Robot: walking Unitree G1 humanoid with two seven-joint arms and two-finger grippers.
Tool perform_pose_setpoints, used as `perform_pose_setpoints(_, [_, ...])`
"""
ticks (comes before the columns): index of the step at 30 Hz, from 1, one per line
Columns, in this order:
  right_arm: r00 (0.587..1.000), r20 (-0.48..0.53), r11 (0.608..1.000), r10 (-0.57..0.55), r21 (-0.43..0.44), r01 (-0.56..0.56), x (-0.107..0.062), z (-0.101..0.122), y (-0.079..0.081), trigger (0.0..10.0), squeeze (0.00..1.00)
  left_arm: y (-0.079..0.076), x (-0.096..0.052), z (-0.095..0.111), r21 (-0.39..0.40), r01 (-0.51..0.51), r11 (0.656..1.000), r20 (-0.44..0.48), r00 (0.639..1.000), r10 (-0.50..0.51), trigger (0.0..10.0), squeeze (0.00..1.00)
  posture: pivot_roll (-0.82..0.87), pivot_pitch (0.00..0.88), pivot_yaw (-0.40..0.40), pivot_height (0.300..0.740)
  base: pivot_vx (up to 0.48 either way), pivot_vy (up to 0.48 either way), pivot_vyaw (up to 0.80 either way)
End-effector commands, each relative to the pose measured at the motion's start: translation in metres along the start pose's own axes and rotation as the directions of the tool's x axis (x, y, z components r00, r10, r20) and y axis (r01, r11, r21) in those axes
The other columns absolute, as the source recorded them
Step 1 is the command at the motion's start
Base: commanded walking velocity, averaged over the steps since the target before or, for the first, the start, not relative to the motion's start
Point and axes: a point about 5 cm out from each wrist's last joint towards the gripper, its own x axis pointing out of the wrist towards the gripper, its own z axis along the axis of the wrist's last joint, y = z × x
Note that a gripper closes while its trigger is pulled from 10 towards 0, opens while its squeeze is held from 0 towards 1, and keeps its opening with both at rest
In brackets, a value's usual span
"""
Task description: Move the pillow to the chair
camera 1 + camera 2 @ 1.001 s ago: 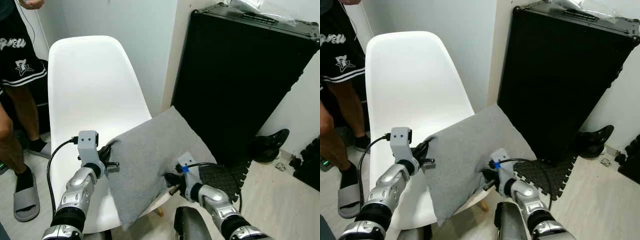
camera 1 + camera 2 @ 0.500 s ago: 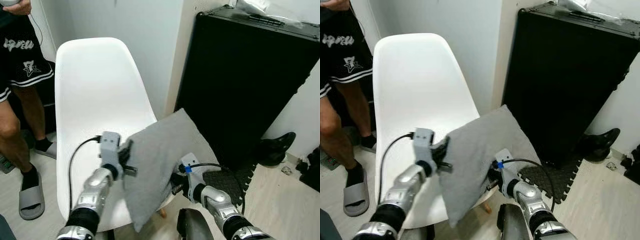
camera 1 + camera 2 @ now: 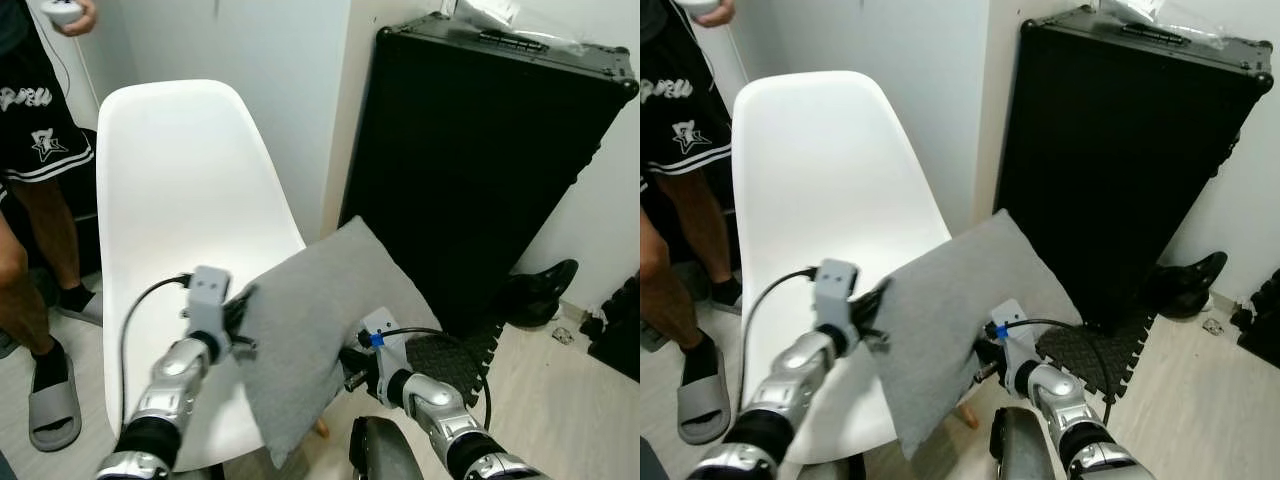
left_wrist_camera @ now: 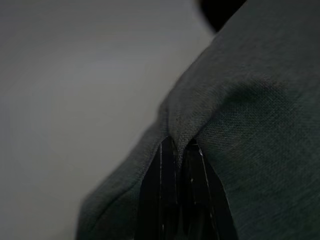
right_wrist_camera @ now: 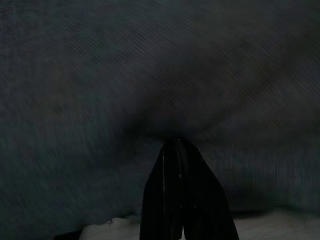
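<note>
The step in hand is the carrying of the pillow over the seat; the setting down is not yet done. The soft grey fabric pillow (image 3: 318,322) hangs in the air between the two arms, tilted, with its upper corner high toward the tall black case (image 3: 480,170) and its lower corner pointing down past the front edge of the white moulded plastic chair (image 3: 170,200). Most of it is above the right part of the seat, and part of it stands out beyond the edge.

The left claw (image 3: 243,318) has its two black fingers pressed together on a fold at the left edge of the pillow (the left wrist view shows the cloth pinched between the tips). The right claw (image 3: 350,368) is closed on nothing and only touches the cloth at the lower right side.

The next move, as I judge it, is to bring the pillow more to the left and lower it until it lies on the seat, and only then to let the left claw go; if released here, it may slide off the edge.

The fabric looks plain, without pattern, and a little creased where it is gripped. A person (image 3: 30,150) in black shorts stands left of the chair.
</note>
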Motion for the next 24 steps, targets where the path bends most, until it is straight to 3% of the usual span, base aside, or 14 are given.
perform_pose_setpoints(1, [1.000, 0.006, 1.000, 0.001, 0.004, -0.001, 0.000, 0.001, 0.000, 0.0, 0.00, 0.022, -0.009, -0.004, -0.011, -0.082, 0.997, -0.012, 0.997, 0.082, 10.0, 0.00, -0.01, 0.057, -0.101, 0.582, 0.000, 0.000, 0.00])
perform_pose_setpoints(5, [1.000, 0.003, 1.000, 0.003, 0.003, -0.003, 0.000, 0.000, 0.000, 0.0, 0.00, 0.057, -0.024, -0.004, 0.001, -0.187, 0.982, -0.024, 0.982, 0.187, 10.0, 0.00, 0.00, 0.060, -0.102, 0.582, 0.000, 0.000, 0.00])
perform_pose_setpoints(9, [1.000, 0.002, 1.000, 0.004, 0.004, -0.004, 0.000, 0.000, 0.000, 0.0, 0.00, 0.070, -0.030, -0.004, 0.007, -0.231, 0.973, -0.027, 0.973, 0.231, 10.0, 0.00, 0.00, 0.061, -0.103, 0.582, 0.000, 0.000, 0.00])
perform_pose_setpoints(13, [1.000, 0.000, 1.000, 0.004, 0.005, -0.004, -0.001, -0.002, 0.000, 0.0, 0.00, 0.102, -0.047, -0.002, 0.026, -0.338, 0.941, -0.040, 0.940, 0.339, 10.0, 0.00, -0.01, 0.063, -0.102, 0.582, 0.000, 0.000, 0.00])
perform_pose_setpoints(19, [1.000, -0.003, 1.000, 0.001, 0.006, -0.001, -0.002, -0.003, -0.001, 0.0, 0.00, 0.116, -0.053, 0.001, 0.026, -0.388, 0.921, -0.039, 0.921, 0.388, 10.0, 0.00, -0.01, 0.064, -0.101, 0.582, 0.000, 0.000, 0.00])
perform_pose_setpoints(23, [1.000, -0.005, 1.000, -0.001, 0.004, 0.001, -0.002, -0.003, -0.001, 0.0, 0.00, 0.115, -0.052, 0.001, 0.017, -0.384, 0.923, -0.040, 0.922, 0.384, 10.0, 0.00, -0.01, 0.066, -0.100, 0.582, 0.000, 0.000, 0.00])
perform_pose_setpoints(24, [1.000, -0.005, 1.000, -0.001, 0.004, 0.001, -0.003, -0.003, -0.001, 0.0, 0.00, 0.113, -0.051, 0.000, -0.014, -0.371, 0.928, -0.041, 0.928, 0.371, 10.0, 0.33, -0.01, 0.065, -0.100, 0.582, 0.000, 0.000, 0.00])
